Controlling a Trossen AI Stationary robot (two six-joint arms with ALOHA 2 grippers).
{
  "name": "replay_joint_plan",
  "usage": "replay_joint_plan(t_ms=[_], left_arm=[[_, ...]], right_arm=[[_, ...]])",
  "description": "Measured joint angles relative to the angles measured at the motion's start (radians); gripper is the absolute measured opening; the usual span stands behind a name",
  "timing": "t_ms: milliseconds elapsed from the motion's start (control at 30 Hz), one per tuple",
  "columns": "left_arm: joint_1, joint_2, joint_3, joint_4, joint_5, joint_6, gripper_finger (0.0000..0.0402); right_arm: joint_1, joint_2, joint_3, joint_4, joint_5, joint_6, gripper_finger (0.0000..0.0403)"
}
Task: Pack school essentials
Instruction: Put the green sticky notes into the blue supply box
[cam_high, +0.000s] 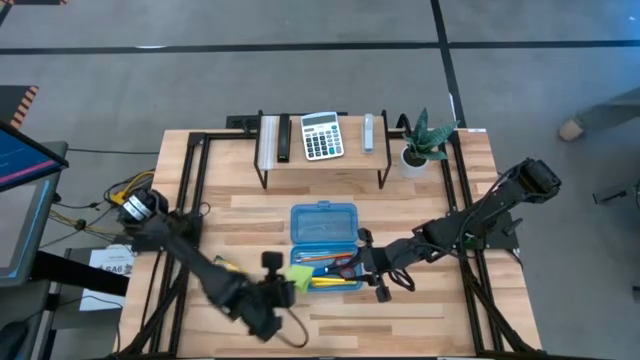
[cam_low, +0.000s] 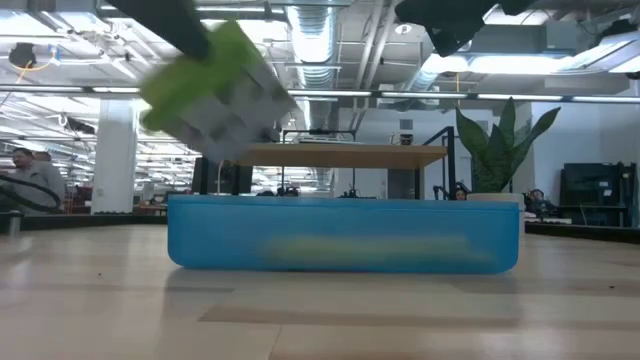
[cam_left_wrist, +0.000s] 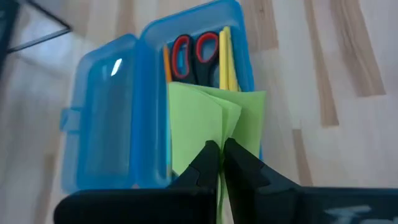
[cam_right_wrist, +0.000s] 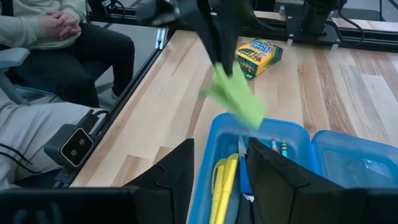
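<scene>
1. The left gripper (cam_left_wrist: 221, 155) is pinched tight on the lime-green sticky-note pad (cam_left_wrist: 214, 124), gripping only its near edge, so the loose sheets fan out and droop away from the fingers. The pad hangs in the air over the near end of the blue case (cam_high: 324, 238).

2. Risk at the grip: with so little of the pad between the fingertips, a quick move or a brush against the case wall could peel sheets loose or let the whole pad slip out.

3. Risk at the drop: the tray already holds the red-handled scissors (cam_left_wrist: 191, 53) and yellow highlighters (cam_left_wrist: 227, 59). Released flat on top of them, the pad may sit proud or slide off onto the table.

4. The right gripper (cam_right_wrist: 221, 165), fingers spread and holding nothing, sits over the case's opposite end. The two arms are near each other; lowering the left could bring them into contact.

5. The crayon box (cam_right_wrist: 258, 55) lies on the table well apart from the case, not yet packed. How full the tray is I cannot quite tell; room for the crayons may be short.
</scene>
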Motion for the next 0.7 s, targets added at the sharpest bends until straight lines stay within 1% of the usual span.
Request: replay_joint_plan(t_ms=[100, 267, 400, 500, 600, 667, 700], left_arm=[[0.065, 0.0, -0.031, 0.107, 0.076, 0.094, 0.0], [0.158, 0.0, -0.087, 0.231, 0.191, 0.181, 0.0], [0.213, 0.009, -0.099, 0.263, 0.279, 0.2, 0.0], [0.233, 0.017, -0.099, 0.268, 0.299, 0.213, 0.0004], [0.244, 0.028, -0.1, 0.252, 0.3, 0.23, 0.0028], [0.251, 0.044, -0.097, 0.278, 0.298, 0.229, 0.0055], [0.251, 0.046, -0.098, 0.26, 0.297, 0.228, 0.007]], right_arm=[[0.0, 0.0, 0.0, -0.003, 0.0, 0.0, 0.0163], [-0.001, 0.0, 0.0, -0.007, 0.001, -0.001, 0.0163], [-0.001, 0.0, 0.0, -0.008, 0.002, -0.003, 0.0163], [-0.004, 0.0, 0.0, -0.01, 0.003, -0.003, 0.0163], [-0.009, 0.0, 0.0, -0.009, 0.003, -0.001, 0.0163], [-0.01, 0.0, 0.0, -0.01, 0.003, 0.0, 0.0163], [-0.01, 0.0, 0.0, -0.008, 0.004, 0.0, 0.0163]])
